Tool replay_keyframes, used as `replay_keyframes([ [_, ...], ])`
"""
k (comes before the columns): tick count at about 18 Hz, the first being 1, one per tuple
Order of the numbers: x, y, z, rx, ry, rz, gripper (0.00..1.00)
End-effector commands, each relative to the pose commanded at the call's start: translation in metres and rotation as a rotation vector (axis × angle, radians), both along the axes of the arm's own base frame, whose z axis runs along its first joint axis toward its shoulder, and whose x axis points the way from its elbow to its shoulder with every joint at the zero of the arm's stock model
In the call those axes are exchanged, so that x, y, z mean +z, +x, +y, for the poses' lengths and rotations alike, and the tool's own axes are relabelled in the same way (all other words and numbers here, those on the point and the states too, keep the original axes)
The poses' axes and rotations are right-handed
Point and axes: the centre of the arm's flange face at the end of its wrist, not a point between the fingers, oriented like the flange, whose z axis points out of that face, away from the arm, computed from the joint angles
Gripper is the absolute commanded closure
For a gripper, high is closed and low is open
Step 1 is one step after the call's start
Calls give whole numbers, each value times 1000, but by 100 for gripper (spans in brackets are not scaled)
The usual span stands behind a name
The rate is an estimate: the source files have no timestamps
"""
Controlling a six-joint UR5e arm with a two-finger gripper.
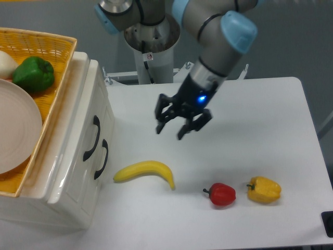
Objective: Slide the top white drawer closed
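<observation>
1. Camera view, left side: a glossy white cabinet (73, 172) stands at the left edge of the white table (260, 114). The top white drawer (89, 107) is its uppermost front, carrying a curved black handle that faces right toward the table's middle.
2. Just below and slightly forward of it sits the lower drawer front (99, 179) with its own black handle. From this angle I cannot tell how far the top drawer stands out from the cabinet body.
3. On the cabinet's top rests a yellow wicker basket (49, 39). Inside it lie a green pepper (33, 74), a white plate (15, 130) and a pale round item at the far left, cut by the frame edge.
4. Camera view, centre: the gripper (178, 129) hangs above the table, tilted down and to the left, well apart from the drawer handles. Its black fingers are spread with nothing between them; a blue light glows on the wrist.
5. Camera view, front of the table: a banana (145, 172) lies near the cabinet's lower front. A red pepper (222, 194) and a yellow pepper (264, 189) sit side by side to its right.
</observation>
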Motion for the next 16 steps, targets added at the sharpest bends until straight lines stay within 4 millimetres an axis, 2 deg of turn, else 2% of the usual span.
replay_keyframes([
  [4,-5,-23,-28,5,-70,53,0],
  [12,-10,-74,-110,-314,-180,254,0],
  [16,-15,-92,-145,-511,-244,320,0],
])
